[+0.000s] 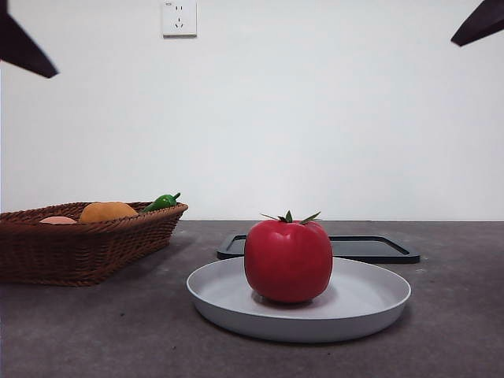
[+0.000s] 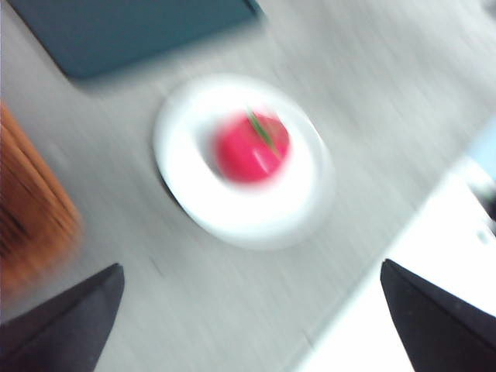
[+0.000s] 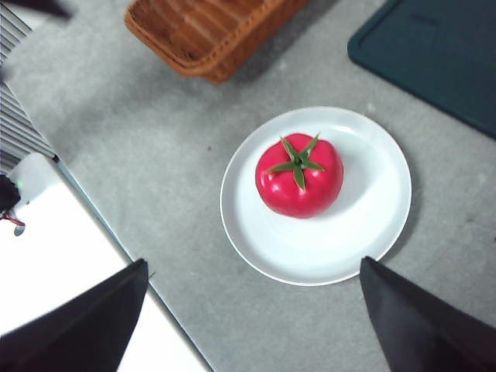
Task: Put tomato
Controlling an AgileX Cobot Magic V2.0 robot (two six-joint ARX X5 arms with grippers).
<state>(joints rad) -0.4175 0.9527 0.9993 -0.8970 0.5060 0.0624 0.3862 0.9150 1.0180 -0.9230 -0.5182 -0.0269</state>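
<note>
The glossy red tomato [image 1: 288, 260] with a green stem sits upright on a round white plate [image 1: 370, 303] in the middle of the table. The right wrist view shows the tomato [image 3: 300, 177] on the plate [image 3: 372, 225] from high above, and the blurred left wrist view shows the same tomato [image 2: 253, 146] on its plate [image 2: 186, 147]. My left gripper [image 2: 252, 325] is open, high above the table and holding nothing. My right gripper [image 3: 252, 325] is open too, also well above the plate with nothing in it. In the front view both arms show only as black tips at the top corners.
A brown wicker basket [image 1: 87, 244] at the left holds an orange fruit [image 1: 108, 211], a pale pinkish fruit [image 1: 57, 220] and a green pepper [image 1: 161, 202]. A flat black tray [image 1: 378, 249] lies behind the plate. A white wall socket [image 1: 179, 17] is high on the back wall.
</note>
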